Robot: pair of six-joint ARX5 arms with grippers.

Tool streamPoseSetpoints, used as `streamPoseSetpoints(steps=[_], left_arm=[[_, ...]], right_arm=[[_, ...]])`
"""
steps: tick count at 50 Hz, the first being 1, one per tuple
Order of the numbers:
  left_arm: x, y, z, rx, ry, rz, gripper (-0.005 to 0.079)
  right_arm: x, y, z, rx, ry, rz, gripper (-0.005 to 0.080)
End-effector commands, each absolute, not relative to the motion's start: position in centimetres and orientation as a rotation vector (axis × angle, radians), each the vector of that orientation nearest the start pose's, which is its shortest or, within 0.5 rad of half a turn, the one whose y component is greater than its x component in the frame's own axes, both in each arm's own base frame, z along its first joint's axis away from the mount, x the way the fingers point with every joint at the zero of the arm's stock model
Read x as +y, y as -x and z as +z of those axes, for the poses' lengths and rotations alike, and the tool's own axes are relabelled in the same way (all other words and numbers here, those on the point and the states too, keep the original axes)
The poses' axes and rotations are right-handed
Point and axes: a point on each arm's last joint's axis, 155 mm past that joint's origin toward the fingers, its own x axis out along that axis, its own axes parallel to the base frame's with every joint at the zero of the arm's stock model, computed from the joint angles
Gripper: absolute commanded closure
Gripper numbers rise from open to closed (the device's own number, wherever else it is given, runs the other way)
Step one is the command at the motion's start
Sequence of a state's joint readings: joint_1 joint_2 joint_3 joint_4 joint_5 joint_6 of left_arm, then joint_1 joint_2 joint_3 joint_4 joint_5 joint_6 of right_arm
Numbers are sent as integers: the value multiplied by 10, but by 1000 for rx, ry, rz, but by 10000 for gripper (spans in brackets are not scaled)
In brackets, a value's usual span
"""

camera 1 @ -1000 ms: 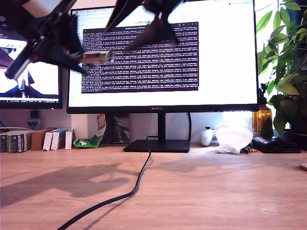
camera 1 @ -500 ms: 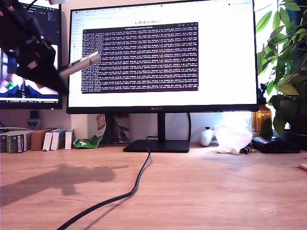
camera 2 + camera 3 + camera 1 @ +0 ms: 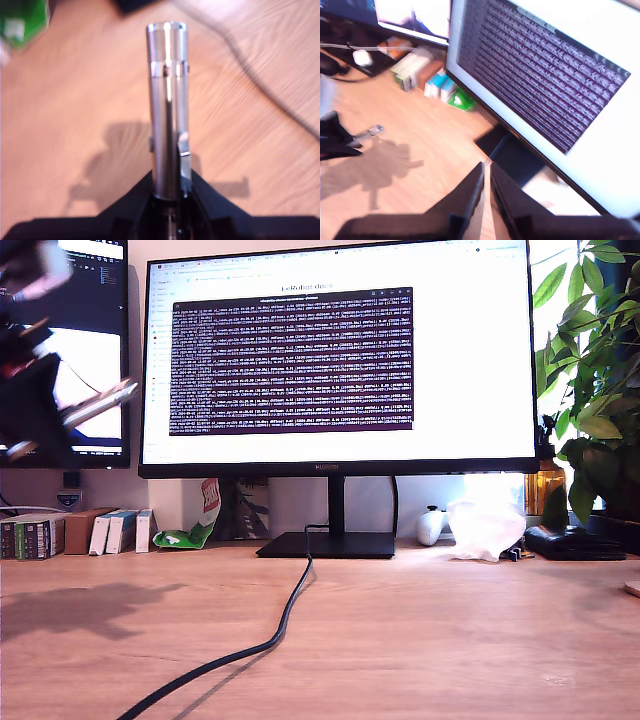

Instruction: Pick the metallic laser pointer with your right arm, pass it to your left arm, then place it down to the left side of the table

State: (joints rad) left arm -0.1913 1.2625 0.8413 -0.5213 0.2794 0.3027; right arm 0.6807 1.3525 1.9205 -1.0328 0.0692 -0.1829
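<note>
Metallic laser pointer [image 3: 167, 107] clamped by one end between the black fingers of my first gripper [image 3: 170, 192], sticking straight out past the fingertips with the wider ridged end foremost and the thin clip running along the side near the jaws. Held in the air, well above the table [image 3: 420, 630] — nothing but bare wood grain and a dark shadow under it in the first wrist view. Seen in the exterior view as a blurred silver rod [image 3: 98, 405] jutting from the blurred dark mass of my first gripper [image 3: 62, 420] at the exterior view's left edge, tilted up toward the exterior view's right, in front of a smaller screen [image 3: 95, 350]. Also caught in the second wrist view, small and far off [image 3: 369, 132], poking from the same dark gripper [image 3: 352, 142] over the wood.

My second gripper [image 3: 486, 175] high above the table, fingers brought nearly together with only a thin slit between them, gripping nothing — pointed toward the base of the big monitor [image 3: 340, 355].

Black cable [image 3: 265, 645] running from the monitor stand across the table toward its front edge. Row of small boxes [image 3: 75, 532] along the back edge at the exterior view's left; leafy plant [image 3: 595, 370] at the back, exterior view's right.
</note>
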Motion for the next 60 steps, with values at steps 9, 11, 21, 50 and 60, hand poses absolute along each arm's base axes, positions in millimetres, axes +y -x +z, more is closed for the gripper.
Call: streamPoseSetpoints(steps=[9,11,21,50,60], left_arm=[[-106,-315,55,1066,-199,-565,766],[-106,-315,49,1090,-196,-566,766],[-100,-313,30,1214,-204,-544,766],[-89,-301,3,1426,-213,-518,762],[-91,-310,12,1402,-217,-518,411]], right_arm=[[213,-248,436,341,395,651,765],[211,-244,432,350,406,650,765],[206,-231,413,403,431,645,765],[204,-224,415,389,447,643,765],[203,-224,415,389,448,638,765]])
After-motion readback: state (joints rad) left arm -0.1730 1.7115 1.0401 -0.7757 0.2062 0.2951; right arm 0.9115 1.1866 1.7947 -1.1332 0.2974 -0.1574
